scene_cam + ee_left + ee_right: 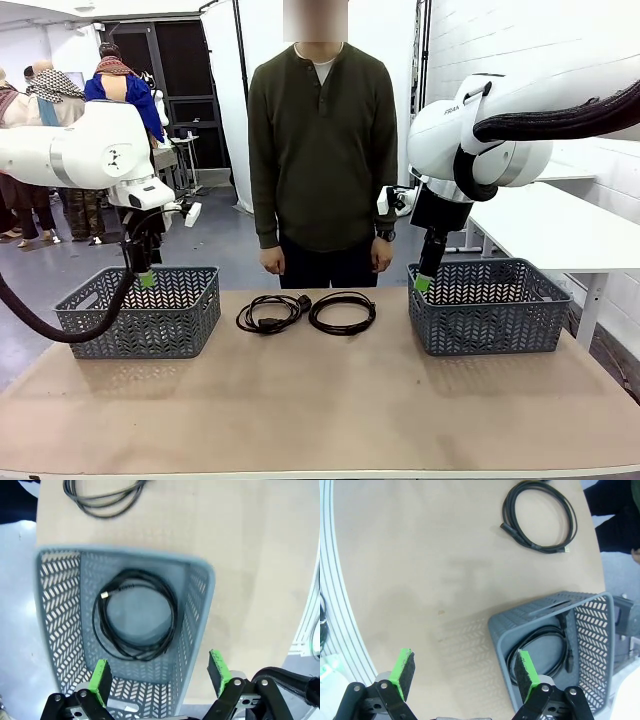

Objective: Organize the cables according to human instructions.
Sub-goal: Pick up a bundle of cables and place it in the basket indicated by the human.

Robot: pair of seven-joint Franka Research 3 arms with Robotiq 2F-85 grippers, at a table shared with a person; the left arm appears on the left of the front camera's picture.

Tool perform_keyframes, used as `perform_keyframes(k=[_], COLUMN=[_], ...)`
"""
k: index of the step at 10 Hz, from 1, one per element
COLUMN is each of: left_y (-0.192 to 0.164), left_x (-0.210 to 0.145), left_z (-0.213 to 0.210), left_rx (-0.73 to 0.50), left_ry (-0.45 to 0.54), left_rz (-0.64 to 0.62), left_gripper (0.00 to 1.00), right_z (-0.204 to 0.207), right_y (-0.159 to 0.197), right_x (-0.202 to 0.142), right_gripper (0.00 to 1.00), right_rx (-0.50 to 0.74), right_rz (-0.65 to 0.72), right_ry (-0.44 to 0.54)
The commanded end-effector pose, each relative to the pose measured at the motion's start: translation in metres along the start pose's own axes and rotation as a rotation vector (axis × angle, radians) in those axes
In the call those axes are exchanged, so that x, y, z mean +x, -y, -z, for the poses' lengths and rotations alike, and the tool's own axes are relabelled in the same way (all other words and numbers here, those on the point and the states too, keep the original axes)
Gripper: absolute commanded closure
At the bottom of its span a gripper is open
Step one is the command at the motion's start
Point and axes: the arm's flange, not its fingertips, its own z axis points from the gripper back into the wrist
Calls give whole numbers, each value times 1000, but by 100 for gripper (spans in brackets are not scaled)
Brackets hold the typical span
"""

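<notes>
Tan table, two coiled cables between left gripper and right gripper

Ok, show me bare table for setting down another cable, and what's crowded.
Free: the whole near half of the table, in front of the left basket, the right basket and the two loose cables. Crowded: the far middle, where those cables lie side by side between the baskets.

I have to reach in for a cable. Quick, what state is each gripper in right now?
Left gripper: open, holding nothing.
Right gripper: open, holding nothing.
</notes>
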Motion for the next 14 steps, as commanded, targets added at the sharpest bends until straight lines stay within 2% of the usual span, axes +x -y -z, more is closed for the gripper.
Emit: perform_keyframes(k=[1, 4, 6, 8, 11, 12, 14], left_y=[28, 70, 100, 117, 132, 129, 126], left_x=[19, 35, 36, 33, 36, 39, 41], left_z=[-3, -2, 0, 5, 9, 9, 8], left_rx=[47, 56, 45, 32, 58, 49, 35], left_ry=[77, 190, 307, 366, 378, 347, 354], left_rz=[-14, -51, -66, -97, -108, -114, -121], left_gripper=[0, 0, 0, 0, 0, 0, 0], right_z=[-1, -1, -1, -1, -1, -1, -1], right_y=[0, 0, 0, 0, 0, 0, 0], right_x=[1, 1, 1, 1, 1, 1, 1], right_gripper=[0, 0, 0, 0, 0, 0, 0], right_rx=[-5, -5, -5, -5, -5, -5, -5], right_rz=[4, 4, 4, 4, 4, 4, 4], right_ry=[-16, -16, -16, -16, -16, -16, -16])
